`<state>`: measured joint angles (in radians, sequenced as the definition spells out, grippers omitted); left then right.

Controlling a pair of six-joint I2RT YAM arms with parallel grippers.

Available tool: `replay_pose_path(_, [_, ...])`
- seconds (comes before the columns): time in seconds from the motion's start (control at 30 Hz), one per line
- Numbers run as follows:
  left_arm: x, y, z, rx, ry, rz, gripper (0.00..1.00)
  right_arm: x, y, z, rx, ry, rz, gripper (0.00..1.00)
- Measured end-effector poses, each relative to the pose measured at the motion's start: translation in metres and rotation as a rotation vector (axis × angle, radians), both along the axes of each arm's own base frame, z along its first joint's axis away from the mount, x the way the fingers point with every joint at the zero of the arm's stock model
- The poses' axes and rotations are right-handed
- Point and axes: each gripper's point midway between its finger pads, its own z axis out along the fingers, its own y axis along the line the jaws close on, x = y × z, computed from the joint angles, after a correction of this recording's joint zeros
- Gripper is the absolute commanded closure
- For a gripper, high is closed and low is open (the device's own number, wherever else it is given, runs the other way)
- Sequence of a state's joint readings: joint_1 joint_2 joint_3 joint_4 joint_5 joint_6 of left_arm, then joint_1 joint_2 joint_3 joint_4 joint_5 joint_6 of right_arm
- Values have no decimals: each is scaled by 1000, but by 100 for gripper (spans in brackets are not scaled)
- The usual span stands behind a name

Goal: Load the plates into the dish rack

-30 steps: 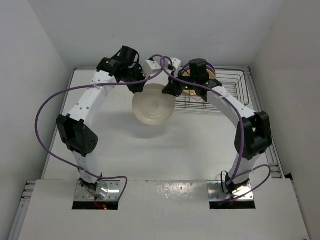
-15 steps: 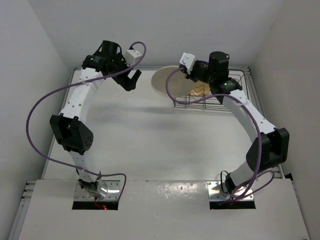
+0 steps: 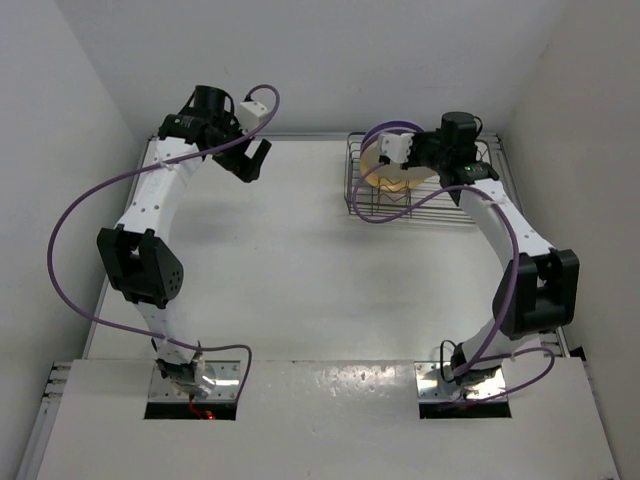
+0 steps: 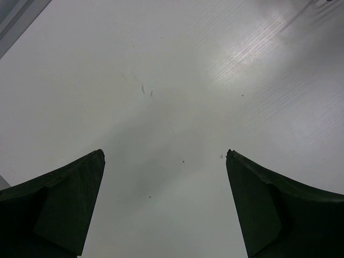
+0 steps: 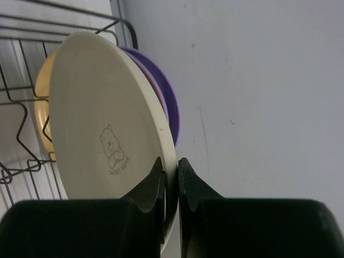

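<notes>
Cream plate (image 5: 107,134): moved from table (image 3: 300,280) centre to dish rack (image 3: 420,208), far right, upright beside orange plate (image 5: 42,115) and purple plate (image 5: 169,107). Right gripper (image 5: 171,164) pinching its rim; left gripper (image 4: 165,154) wide open, empty. Release remains.

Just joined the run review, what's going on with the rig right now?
The right gripper is shut on the rim of the cream plate, holding it upright at the dish rack, beside an orange-yellow plate and a purple plate standing there. It has not let go, and I cannot tell whether the plate is seated between the dividers. The left gripper is open and empty over bare table, away from the rack.
</notes>
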<state>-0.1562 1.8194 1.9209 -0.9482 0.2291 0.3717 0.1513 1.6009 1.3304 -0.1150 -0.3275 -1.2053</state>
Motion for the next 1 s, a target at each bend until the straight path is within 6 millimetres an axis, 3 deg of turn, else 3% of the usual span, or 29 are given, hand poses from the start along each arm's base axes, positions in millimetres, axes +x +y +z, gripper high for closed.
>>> replay_pose_path(0.13, [0,0,-1,0,0,0,0,6,-4,-19,-43,-6,3,100])
replay_pose_path(0.27, [-1,1,-6,3,11,2,0,7,2,-24,-63,-31,27,100])
replay_pose_path(0.63, [0,11,-12,10,21,26,0,21,14,4,-90,-189,55,100])
replay_pose_path(1.0, [1,22,-15,10,29,52,0,16,19,-9,-103,-137,93,100])
